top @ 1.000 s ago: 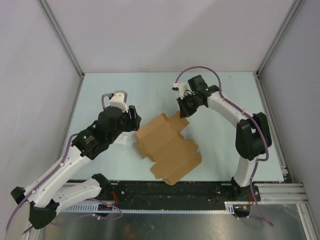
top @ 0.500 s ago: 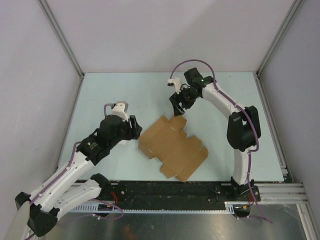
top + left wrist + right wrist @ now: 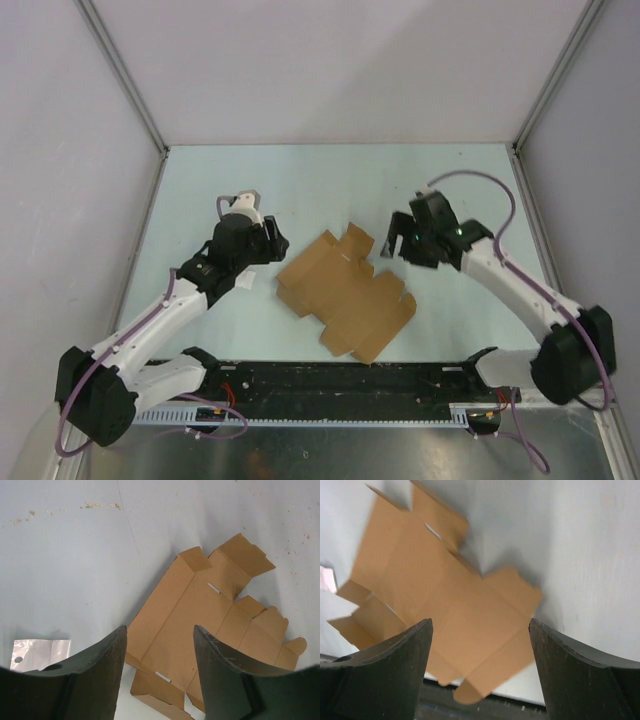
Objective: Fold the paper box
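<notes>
Black-fingered and spread apart with nothing between its jaws, the left pincer hangs just beside the left edge of the paper box — a plain brown sheet of thin cardboard, many-flapped and creased, lying opened out on the pale blue bench. Opposite, the right pincer is likewise spread and empty, near the sheet's far right flap but apart from it.

The sheet sits in the middle of the bench between the two arms, running diagonally from far left to near right. Judged from how it lies, the folding has barely begun. One or two small end flaps stand slightly raised along their creases, yet no wall is up, no tab is in its slot, and the whole carton shape is left to make.

Around it there is little — a small shiny white scrap lies on the bench close to the sheet's left corner, and a black rail runs along the near edge, close to the nearest flap. Neither looks likely to hinder the fold, though the scrap lies near where the left pincer would work.
</notes>
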Available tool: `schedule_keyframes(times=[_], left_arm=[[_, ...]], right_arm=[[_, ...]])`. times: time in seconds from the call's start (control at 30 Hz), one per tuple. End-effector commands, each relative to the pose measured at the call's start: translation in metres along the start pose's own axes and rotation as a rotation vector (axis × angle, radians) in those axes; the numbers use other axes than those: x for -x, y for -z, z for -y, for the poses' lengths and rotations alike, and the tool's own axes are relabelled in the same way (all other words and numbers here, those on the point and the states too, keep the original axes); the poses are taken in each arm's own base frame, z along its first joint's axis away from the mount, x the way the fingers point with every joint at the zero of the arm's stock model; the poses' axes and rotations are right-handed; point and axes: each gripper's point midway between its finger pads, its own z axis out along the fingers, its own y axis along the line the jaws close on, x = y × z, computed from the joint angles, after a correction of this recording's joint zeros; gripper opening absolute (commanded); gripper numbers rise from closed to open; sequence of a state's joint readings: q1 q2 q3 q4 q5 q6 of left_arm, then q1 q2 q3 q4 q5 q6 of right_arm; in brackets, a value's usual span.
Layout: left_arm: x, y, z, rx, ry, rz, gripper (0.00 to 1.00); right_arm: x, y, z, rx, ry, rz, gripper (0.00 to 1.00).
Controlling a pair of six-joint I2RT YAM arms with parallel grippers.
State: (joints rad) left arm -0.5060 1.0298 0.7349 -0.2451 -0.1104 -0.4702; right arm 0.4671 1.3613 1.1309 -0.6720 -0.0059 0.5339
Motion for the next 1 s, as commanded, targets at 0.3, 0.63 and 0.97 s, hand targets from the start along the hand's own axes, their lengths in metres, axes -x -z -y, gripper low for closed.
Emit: schedule_keyframes(times=[0.3,0.63,0.97], left_arm=[[0.015,-0.010,0.002,-0.037,0.017,0.060,0.60],[0.013,-0.015,0.001,-0.035,0.021,0.054,0.58],[-0.005,-0.028,-0.009,0.001,0.021,0.014,0.57]], right_arm=[[-0.138,0.027,0.065,-0.101,-0.668,0.035,0.83],[-0.192,-0.012,0.064,-0.020,-0.796,-0.104,0.70],[-0.204,-0.034,0.070,-0.009,-0.810,-0.103,0.56]])
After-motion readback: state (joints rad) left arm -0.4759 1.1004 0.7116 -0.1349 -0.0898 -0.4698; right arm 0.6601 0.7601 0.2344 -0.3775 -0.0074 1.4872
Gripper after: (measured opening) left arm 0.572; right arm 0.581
